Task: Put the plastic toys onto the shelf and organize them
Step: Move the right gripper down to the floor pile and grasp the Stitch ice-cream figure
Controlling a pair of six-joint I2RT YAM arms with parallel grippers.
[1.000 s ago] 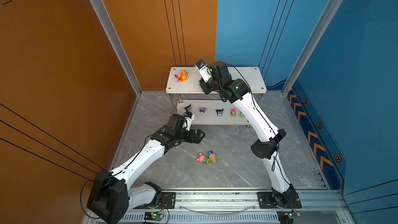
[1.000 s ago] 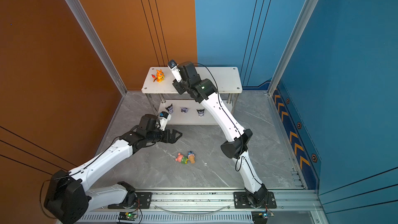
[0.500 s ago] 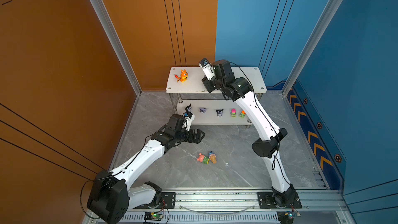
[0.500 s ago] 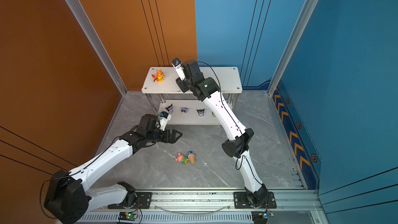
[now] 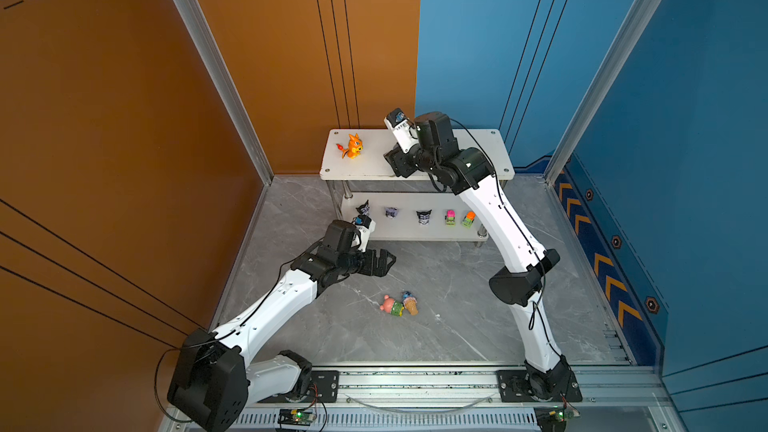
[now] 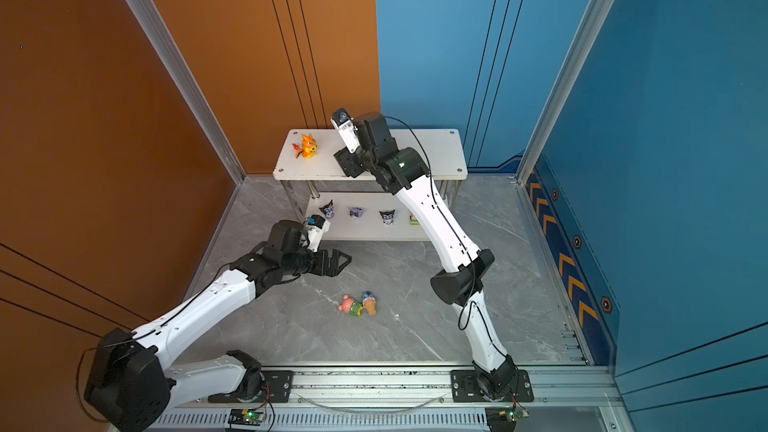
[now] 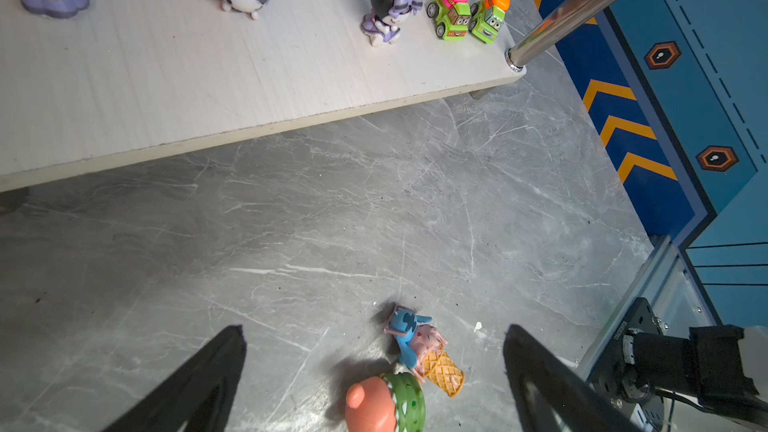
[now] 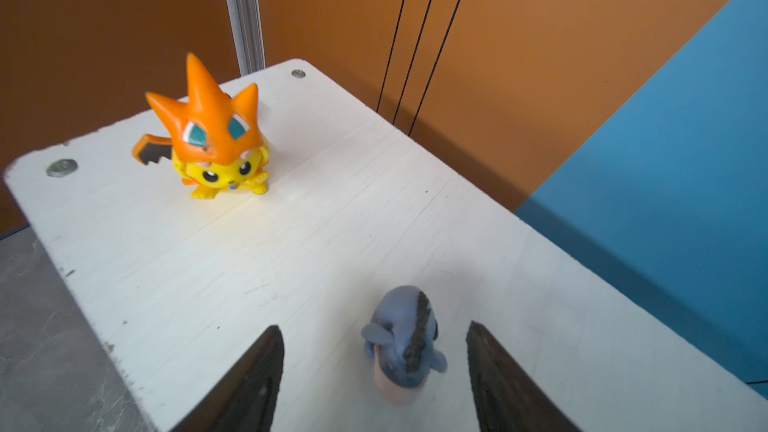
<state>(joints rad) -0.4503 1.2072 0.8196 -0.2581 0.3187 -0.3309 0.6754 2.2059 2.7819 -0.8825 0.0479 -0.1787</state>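
The shelf (image 5: 478,147) stands at the back. An orange dragon (image 8: 216,139) stands on its top board at the left end. My right gripper (image 8: 373,326) hangs open over that board, and the grey-blue donkey (image 8: 405,338) stands free between its fingers; my arm hides it in both top views. Three black-purple imps (image 5: 391,212), a pink car (image 5: 450,217) and an orange car (image 5: 468,219) line the lower board. On the floor lie a pink bear (image 7: 374,405) and a blue creature on a cone (image 7: 419,342). My left gripper (image 7: 374,328) hovers open just short of them.
Chrome legs (image 7: 582,6) stand at the shelf's corners. Orange and blue walls close in the grey marble floor (image 5: 457,326) on three sides. A metal rail (image 5: 415,380) with both arm bases runs along the front.
My right gripper has opened and let go of the donkey on the top board, and its wrist has shifted slightly right. The left arm has not moved.
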